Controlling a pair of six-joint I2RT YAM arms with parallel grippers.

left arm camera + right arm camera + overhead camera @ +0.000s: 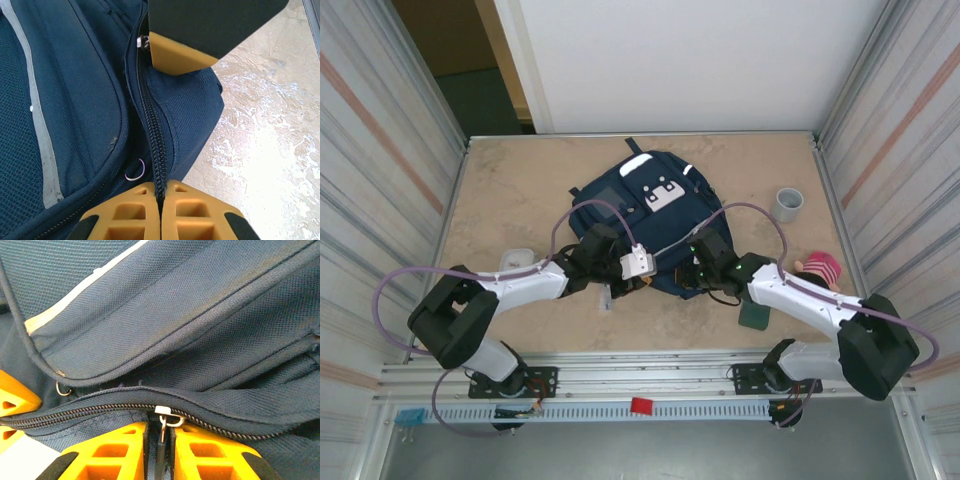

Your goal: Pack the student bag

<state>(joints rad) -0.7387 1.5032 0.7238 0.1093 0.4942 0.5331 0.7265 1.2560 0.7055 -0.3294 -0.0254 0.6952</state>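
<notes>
Right hand pinching zipper pull, elbow bent

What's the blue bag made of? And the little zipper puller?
The bag looks like matte woven cloth, likely nylon or polyester: a fine mesh weave shows. The zipper pull looks like shiny silver metal at its ring, since it glints.

Overhead view: fixed above and behind the arm bases, looking down from afar over the whole table and backpack. Left wrist view: set just behind the left gripper, looking at close range along the zip. Right wrist view: set just behind the right gripper, facing the zip crosswise, equally close. Both wrist views share this zip, and each catches the opposite gripper's fingers.
</notes>
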